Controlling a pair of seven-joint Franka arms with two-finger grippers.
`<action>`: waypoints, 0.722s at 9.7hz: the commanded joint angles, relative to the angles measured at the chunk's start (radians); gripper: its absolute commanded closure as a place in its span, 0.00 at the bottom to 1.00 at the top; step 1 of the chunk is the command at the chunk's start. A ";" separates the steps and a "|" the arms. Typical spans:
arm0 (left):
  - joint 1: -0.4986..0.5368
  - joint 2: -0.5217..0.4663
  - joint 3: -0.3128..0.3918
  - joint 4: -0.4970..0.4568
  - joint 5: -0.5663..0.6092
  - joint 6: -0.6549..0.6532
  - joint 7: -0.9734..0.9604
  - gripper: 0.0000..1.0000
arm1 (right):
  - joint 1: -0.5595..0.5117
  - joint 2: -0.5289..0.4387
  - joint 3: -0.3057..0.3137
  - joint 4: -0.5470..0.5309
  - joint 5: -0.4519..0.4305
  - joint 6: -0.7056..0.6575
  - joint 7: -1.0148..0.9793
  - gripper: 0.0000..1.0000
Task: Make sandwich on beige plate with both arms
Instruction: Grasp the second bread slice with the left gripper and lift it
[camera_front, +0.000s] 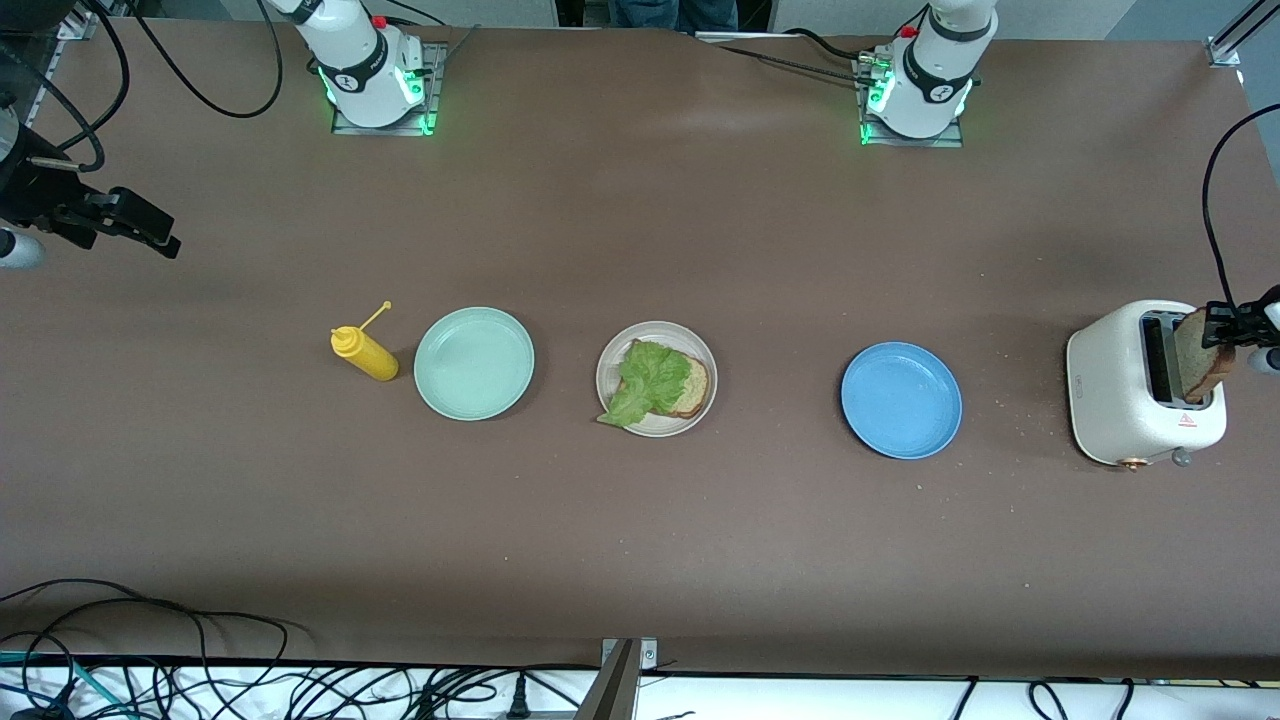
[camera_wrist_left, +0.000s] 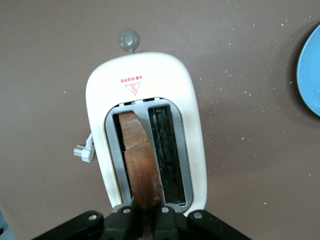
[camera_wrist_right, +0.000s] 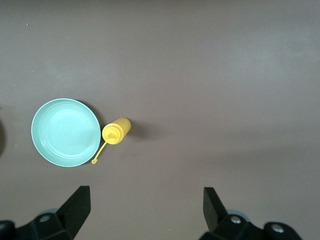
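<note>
The beige plate lies mid-table with one bread slice on it and a green lettuce leaf over that slice. A second bread slice stands partly out of one slot of the white toaster at the left arm's end. My left gripper is shut on that slice's upper edge, above the toaster. At the right arm's end my right gripper hangs open over bare table, holding nothing.
A mint green plate and a yellow squeeze bottle lie toward the right arm's end. A blue plate sits between the beige plate and the toaster. Crumbs dot the table round the toaster.
</note>
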 joint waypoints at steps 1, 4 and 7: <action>-0.026 -0.008 -0.009 0.093 0.030 -0.096 0.013 1.00 | -0.009 0.017 0.010 0.024 0.016 -0.001 0.011 0.00; -0.087 0.009 -0.007 0.220 0.014 -0.218 0.013 1.00 | -0.009 0.017 0.010 0.022 0.017 -0.007 0.011 0.00; -0.200 0.017 -0.007 0.244 -0.138 -0.337 0.011 1.00 | -0.011 0.017 0.008 0.028 0.008 -0.013 0.007 0.00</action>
